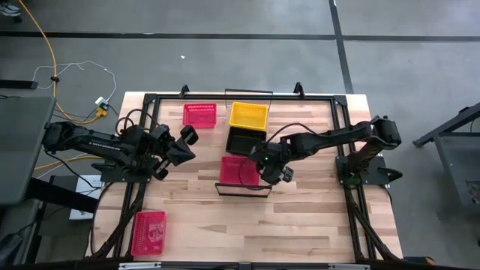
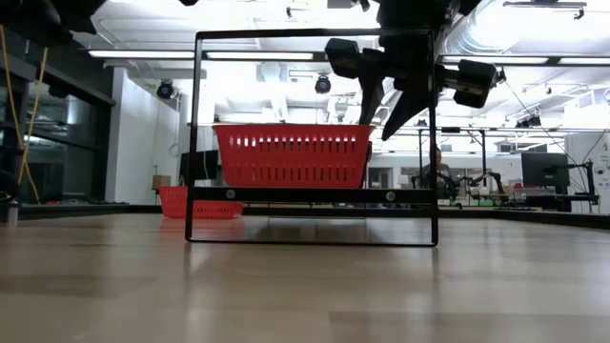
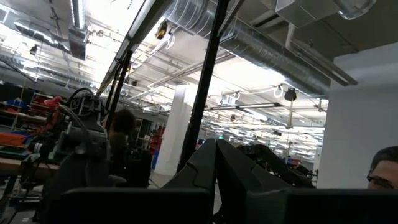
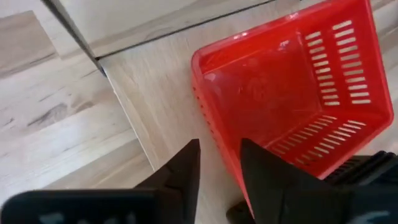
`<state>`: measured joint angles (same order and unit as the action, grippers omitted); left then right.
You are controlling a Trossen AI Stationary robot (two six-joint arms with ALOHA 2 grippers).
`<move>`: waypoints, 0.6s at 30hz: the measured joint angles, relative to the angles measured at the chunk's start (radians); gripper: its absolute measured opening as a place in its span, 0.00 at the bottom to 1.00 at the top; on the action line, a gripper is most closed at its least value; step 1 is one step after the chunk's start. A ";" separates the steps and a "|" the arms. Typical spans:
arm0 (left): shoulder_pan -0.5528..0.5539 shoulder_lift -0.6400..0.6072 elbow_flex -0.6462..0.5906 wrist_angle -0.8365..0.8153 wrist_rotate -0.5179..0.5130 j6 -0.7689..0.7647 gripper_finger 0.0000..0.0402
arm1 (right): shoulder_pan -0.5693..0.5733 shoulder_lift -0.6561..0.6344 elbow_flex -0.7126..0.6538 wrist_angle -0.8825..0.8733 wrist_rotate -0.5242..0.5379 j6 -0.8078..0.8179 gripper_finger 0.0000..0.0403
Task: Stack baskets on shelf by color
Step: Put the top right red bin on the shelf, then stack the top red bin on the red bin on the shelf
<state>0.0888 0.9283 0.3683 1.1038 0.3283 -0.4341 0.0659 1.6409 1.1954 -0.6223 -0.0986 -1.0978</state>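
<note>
Our right gripper [image 4: 217, 165] hangs with fingers slightly parted and empty just beside the red basket [image 1: 239, 170] on the shelf [image 1: 225, 156], seemingly released to start a red pile, while our left gripper [image 1: 176, 146], fingers closed, waits near another red basket [image 1: 199, 115].

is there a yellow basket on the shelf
Yes, a yellow basket sits at the shelf's far end, beside a black one.
</note>
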 joint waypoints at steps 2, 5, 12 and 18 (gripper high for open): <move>0.000 0.000 0.000 0.000 -0.003 0.000 0.00 | 0.004 -0.011 0.000 -0.012 0.039 -0.004 0.27; 0.000 0.000 0.000 0.000 -0.002 0.000 0.00 | 0.001 -0.042 0.000 -0.049 0.073 -0.003 0.29; 0.003 0.000 0.000 -0.075 -0.016 0.069 0.00 | -0.031 -0.160 0.000 -0.068 0.070 0.104 0.28; 0.004 0.000 0.000 -0.253 -0.145 0.193 0.00 | -0.067 -0.265 0.000 -0.096 0.081 0.347 0.20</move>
<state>0.0923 0.9283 0.3683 0.8509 0.1831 -0.2412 -0.0010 1.3758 1.1957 -0.7185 -0.0171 -0.7505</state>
